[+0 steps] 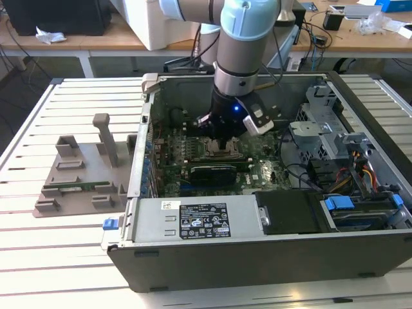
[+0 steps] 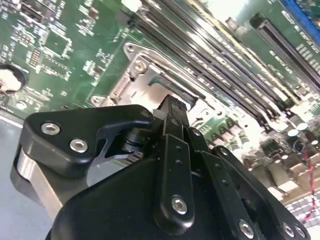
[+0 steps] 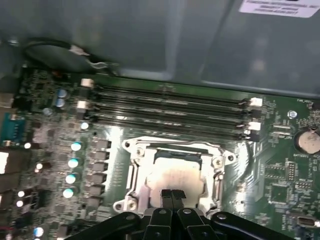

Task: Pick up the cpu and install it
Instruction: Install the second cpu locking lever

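Exterior view: slatted white table [image 1: 58, 251].

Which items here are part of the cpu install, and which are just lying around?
In play:
- cpu, seated in the socket frame on the motherboard
- end effector, fingers together just above the cpu
- computer case

Lying about:
- grey moulded tray on the table, at the exterior view's left
- black expansion card

A robotics lab: an open computer case [image 1: 270, 251] lies on a slatted metal table [image 1: 51, 257], with cluttered cable-strewn workbenches [image 1: 335, 32] behind.
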